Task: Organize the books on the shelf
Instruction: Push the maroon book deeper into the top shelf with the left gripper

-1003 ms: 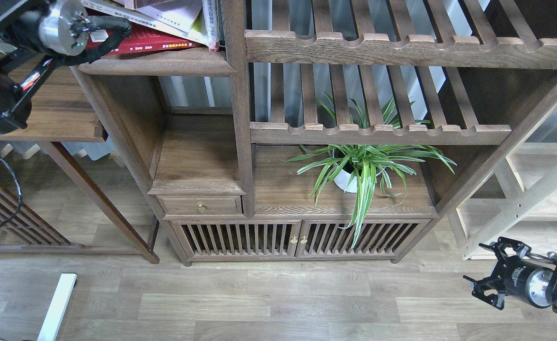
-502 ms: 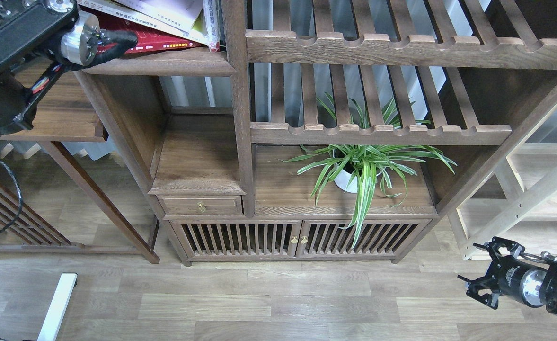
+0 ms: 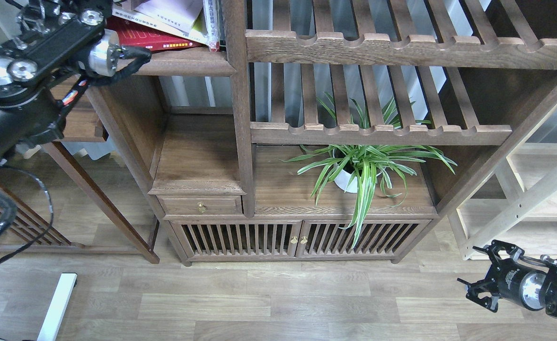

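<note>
Several books lie in a slanted pile on the dark-brown shelf (image 3: 188, 64) at the top left. A glossy red book (image 3: 153, 39) is lowest, and a pale white-lavender one (image 3: 174, 10) lies on it with a yellow-green edge (image 3: 197, 36) beside it. A thin book (image 3: 210, 23) stands against the upright post. My left arm's wrist (image 3: 99, 56) is at the shelf's left end and covers part of the pile. Its gripper end (image 3: 37, 9) is cut off at the top edge. My right gripper (image 3: 471, 272) hangs low at the right over the floor, open and empty.
Slatted racks with scalloped rails (image 3: 377, 128) fill the bookcase's middle and right. A potted spider plant (image 3: 361, 168) stands below them. A small drawer (image 3: 201, 206) and slatted doors (image 3: 297, 239) are at the bottom. A pale shelving unit (image 3: 524, 199) stands on the right.
My left arm has swung right and forward, so that its wrist is now at the book shelf's left end. My right gripper has drifted slightly left and down.
</note>
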Controlling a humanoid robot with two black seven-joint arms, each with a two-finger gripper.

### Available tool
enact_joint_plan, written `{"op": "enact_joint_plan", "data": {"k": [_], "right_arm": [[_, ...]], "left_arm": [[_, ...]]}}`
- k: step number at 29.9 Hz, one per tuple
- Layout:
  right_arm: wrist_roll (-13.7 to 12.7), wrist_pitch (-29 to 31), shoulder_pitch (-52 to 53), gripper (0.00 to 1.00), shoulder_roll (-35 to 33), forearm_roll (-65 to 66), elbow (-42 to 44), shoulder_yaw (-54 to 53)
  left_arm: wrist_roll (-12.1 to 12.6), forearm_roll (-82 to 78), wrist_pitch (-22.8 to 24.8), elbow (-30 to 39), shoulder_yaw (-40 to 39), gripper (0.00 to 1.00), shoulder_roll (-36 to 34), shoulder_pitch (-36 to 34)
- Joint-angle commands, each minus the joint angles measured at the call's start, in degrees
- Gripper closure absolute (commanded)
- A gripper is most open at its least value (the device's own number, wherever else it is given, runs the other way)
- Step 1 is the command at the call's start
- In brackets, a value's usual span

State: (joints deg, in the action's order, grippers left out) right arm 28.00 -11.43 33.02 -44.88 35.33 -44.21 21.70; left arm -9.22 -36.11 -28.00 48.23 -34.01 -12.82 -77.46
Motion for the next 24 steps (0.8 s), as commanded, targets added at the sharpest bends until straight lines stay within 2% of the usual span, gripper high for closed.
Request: {"op": "enact_joint_plan", "data": {"k": [1,5,9,16,22,24], "right_arm": [[0.0,0.0,0.02,0.14,-0.03,0.09,0.0,0.01],[0.0,0.0,-0.15,0.14,-0.03,0.0,0.0,0.01],[0.0,-0.08,-0.06,0.15,-0.03,0.0,0.0,-0.08],[0.0,-0.35,-0.33,0.15,-0.29,0.0,-0.09,-0.26],[0.0,-0.35,-1.29,0.15,-0.56,0.0,-0.09,-0.87],[0.0,-0.35,-1.47,0.15,-0.56,0.0,-0.09,-0.87]], "left_arm": [[-1.06,0.52,0.0,-2.61,0.08,1.0,2.62,-0.14],[-2.11,0.43,0.0,-3.84,0.43,1.0,4.82,-0.23],[-2.03,0.43,0.0,-5.77,0.96,1.0,7.98,-0.41],[-0.89,0.52,0.0,-5.95,1.75,1.0,8.96,-0.32],[1.57,0.69,0.0,-5.16,0.88,1.0,8.87,-0.23],[2.62,1.39,0.0,-4.72,0.7,0.96,8.69,-0.23]]}}
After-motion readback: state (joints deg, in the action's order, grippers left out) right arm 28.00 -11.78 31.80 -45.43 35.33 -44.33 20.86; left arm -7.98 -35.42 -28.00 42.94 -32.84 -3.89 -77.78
